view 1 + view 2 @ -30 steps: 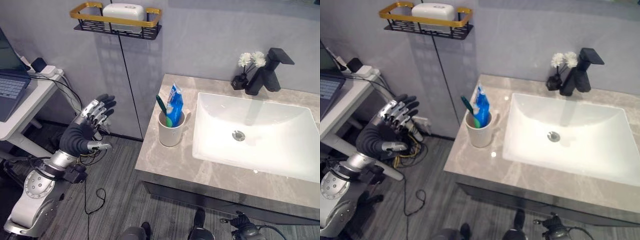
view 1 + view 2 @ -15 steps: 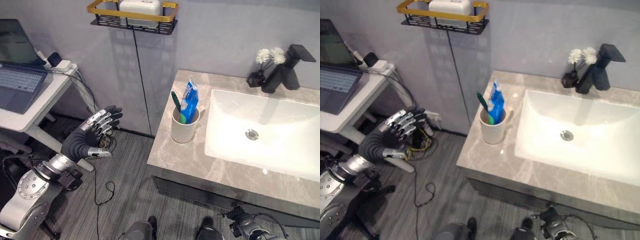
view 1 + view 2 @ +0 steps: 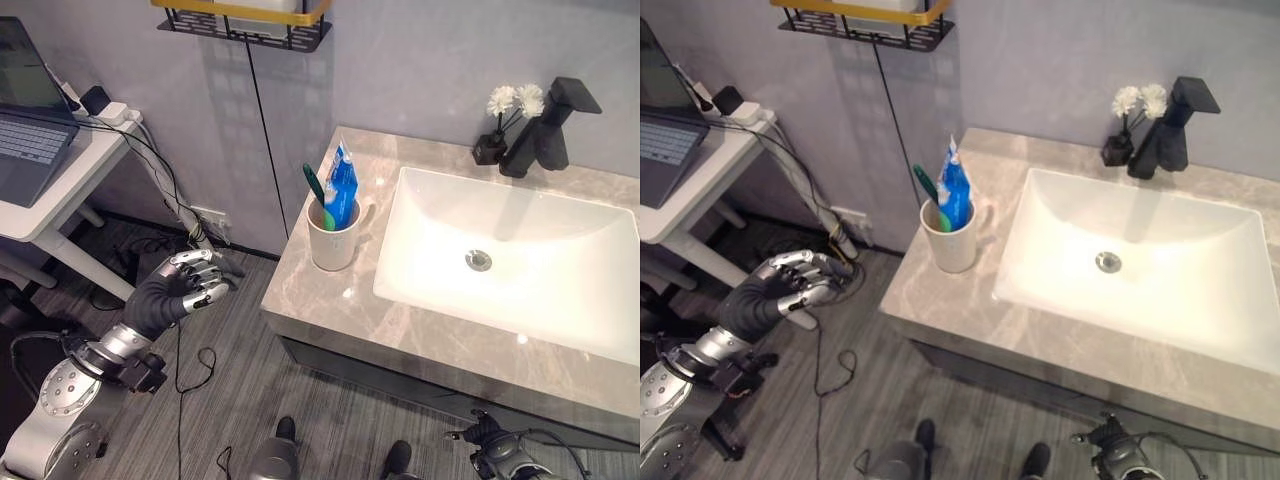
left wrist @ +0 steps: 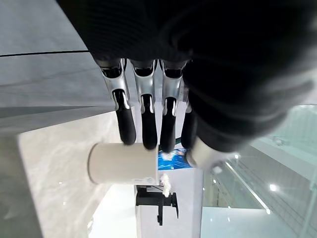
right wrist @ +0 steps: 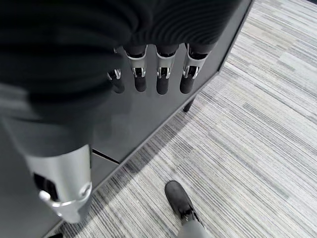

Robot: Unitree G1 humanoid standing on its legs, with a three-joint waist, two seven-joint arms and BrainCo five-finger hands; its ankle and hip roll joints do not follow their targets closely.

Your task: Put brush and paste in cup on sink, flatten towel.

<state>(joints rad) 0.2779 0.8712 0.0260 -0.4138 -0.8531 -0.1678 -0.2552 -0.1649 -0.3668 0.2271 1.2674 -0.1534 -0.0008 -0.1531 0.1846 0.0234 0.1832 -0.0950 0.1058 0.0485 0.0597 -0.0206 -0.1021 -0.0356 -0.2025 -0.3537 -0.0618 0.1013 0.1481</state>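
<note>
A white cup [image 3: 333, 240] stands on the grey stone counter [image 3: 330, 310], left of the white sink basin [image 3: 500, 250]. A green toothbrush [image 3: 313, 190] and a blue toothpaste tube [image 3: 342, 185] stand upright in it. My left hand [image 3: 170, 295] hangs over the floor, left of the counter and above the level of its top, with loosely bent fingers and nothing in it. Past those fingers [image 4: 143, 119], the left wrist view shows the cup [image 4: 124, 162]. My right hand [image 5: 163, 74] hangs low by the dark cabinet front, fingers relaxed and empty.
A black faucet [image 3: 545, 130] and a small vase of white flowers [image 3: 495, 135] stand behind the basin. A gold-rimmed black shelf [image 3: 240, 20] hangs on the wall above. A white side table [image 3: 70, 180] with a laptop stands far left.
My left hand has dropped lower and its spread fingers have bent inwards. The camera has shifted, so the whole scene sits differently. The cup and its contents stay put.
</note>
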